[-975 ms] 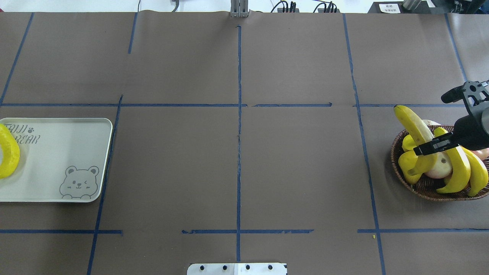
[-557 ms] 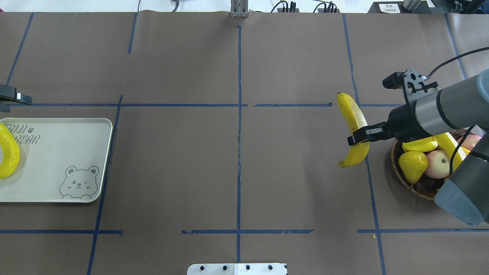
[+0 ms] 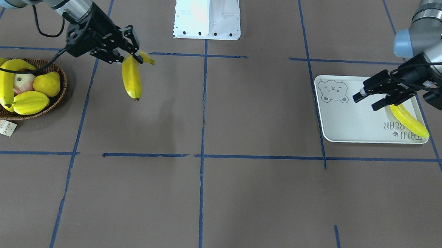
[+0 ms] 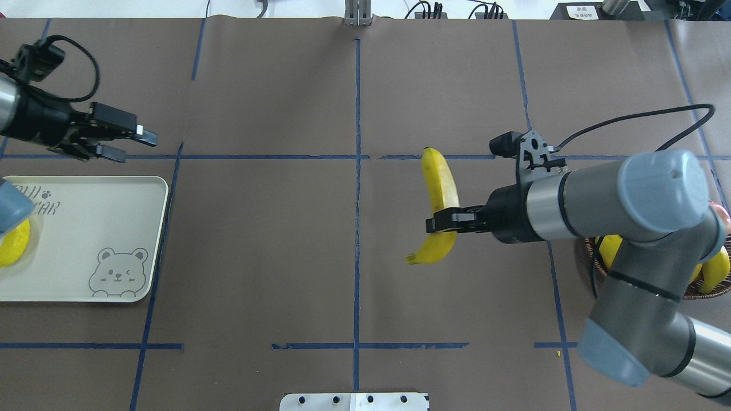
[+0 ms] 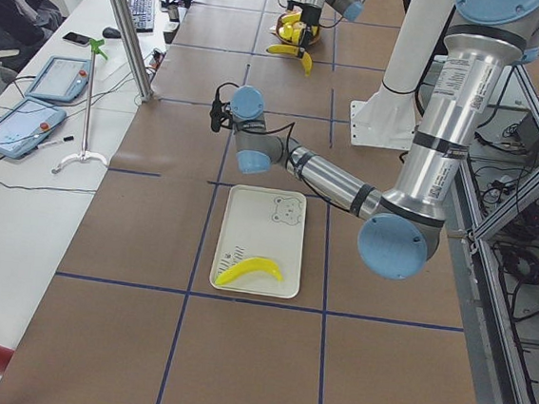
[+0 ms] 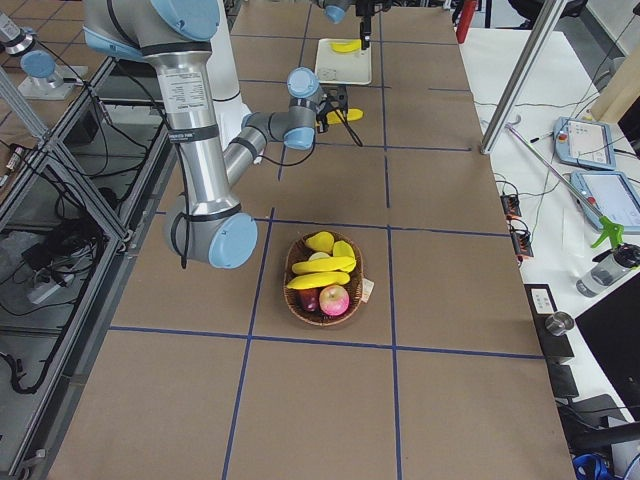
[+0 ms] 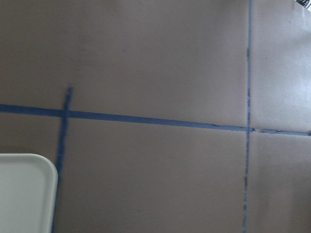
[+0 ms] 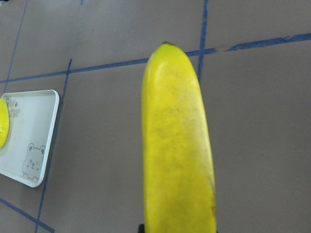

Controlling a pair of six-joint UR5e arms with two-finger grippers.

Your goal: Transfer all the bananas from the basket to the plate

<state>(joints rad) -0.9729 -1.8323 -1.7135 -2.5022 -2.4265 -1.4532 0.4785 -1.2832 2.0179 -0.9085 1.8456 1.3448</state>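
Yellow banana [image 4: 440, 185] held above mid-table, clamped nearer its stem end in the right gripper [image 4: 442, 222].
Near the tabletop's left edge, a second banana [image 3: 408, 120] lies on the plate [image 4: 85, 228], while the left gripper [image 4: 137, 147] hangs close by the plate, jaws apart and empty. Other bananas [image 3: 5, 82] sit among mixed fruit in the wicker basket [image 3: 63, 83] at the right edge.

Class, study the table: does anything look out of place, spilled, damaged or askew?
Nothing is spilled or damaged. The only stray item is a small paper tag on the table beside the basket. The plate lies flat, one banana resting on it.
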